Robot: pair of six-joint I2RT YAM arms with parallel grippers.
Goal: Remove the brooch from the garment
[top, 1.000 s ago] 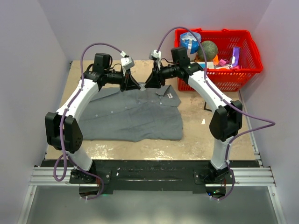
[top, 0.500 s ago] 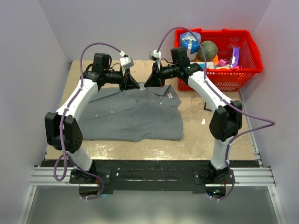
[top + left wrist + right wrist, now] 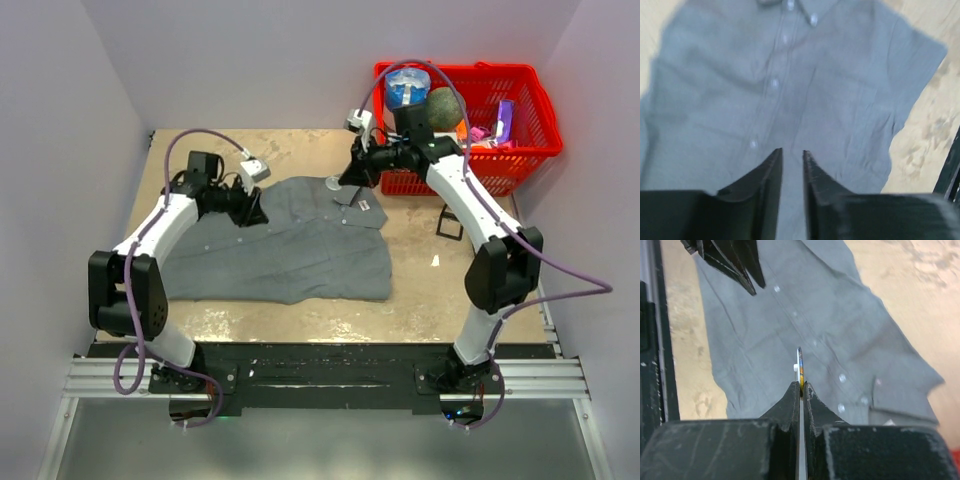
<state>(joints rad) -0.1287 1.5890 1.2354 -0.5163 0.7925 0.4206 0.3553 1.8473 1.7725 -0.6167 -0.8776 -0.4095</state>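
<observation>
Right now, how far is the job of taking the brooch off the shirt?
Done, it seems: the brooch sits edge-on in the shut right gripper, held clear above the shirt. The left gripper hangs empty over it. Left: putting the brooch down.

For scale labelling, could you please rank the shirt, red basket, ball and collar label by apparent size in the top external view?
Largest: the shirt and red basket look about alike, so I leave them unranked.
Then: the ball.
Smallest: the collar label.
</observation>
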